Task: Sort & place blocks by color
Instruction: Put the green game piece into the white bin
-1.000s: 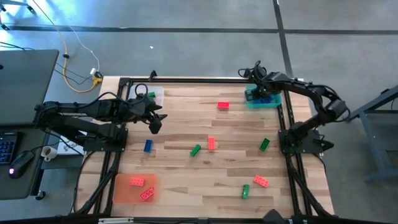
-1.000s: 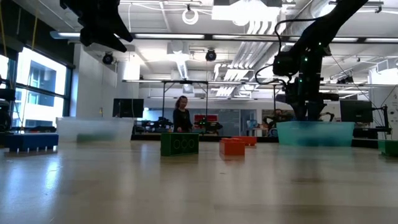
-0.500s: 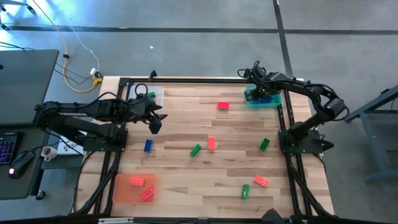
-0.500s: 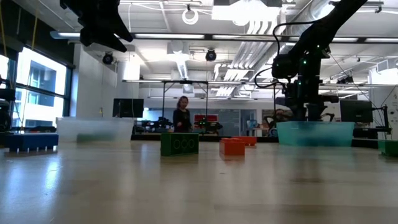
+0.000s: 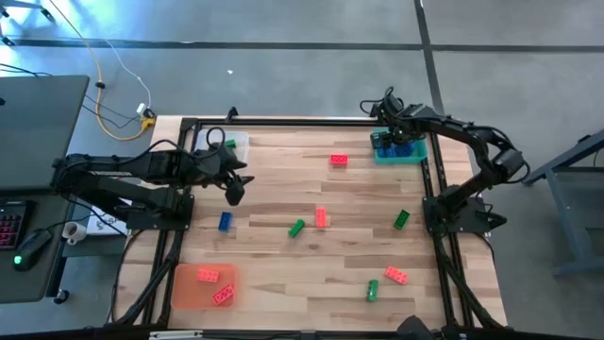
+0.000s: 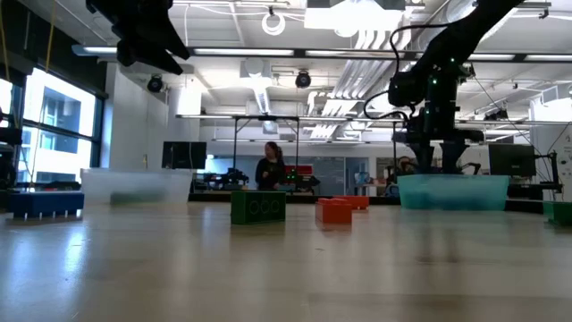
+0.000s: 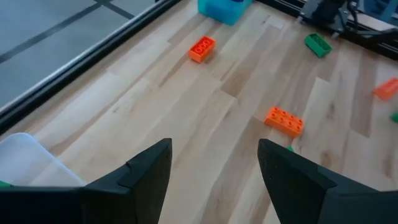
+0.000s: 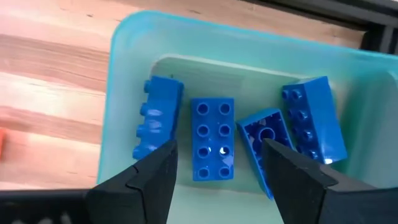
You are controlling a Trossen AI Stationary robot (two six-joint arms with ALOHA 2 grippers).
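My right gripper [image 8: 217, 182] [image 5: 381, 139] hangs open over the teal tray [image 8: 127, 93] [image 5: 413, 157] at the table's far right. Several blue blocks [image 8: 212, 138] lie in that tray, below the fingers and apart from them. My left gripper [image 7: 214, 180] [image 5: 234, 190] is open, raised over the left part of the table. A blue block [image 5: 225, 221] lies on the wood just nearer than it. Red blocks [image 5: 338, 161] [image 5: 321, 218] [image 5: 395, 275] and green blocks [image 5: 296, 228] [image 5: 401, 219] [image 5: 372, 290] lie scattered flat on the table.
An orange tray [image 5: 189, 295] at the near left holds two red blocks [image 5: 208, 276]. A clear tray [image 5: 240, 151] at the far left holds a green block [image 5: 229, 144]. A black frame [image 5: 283, 121] rims the table. A person [image 6: 271, 167] stands in the room behind.
My right arm has shifted slightly toward the far edge above the teal tray. The person in the room behind has walked to the right.
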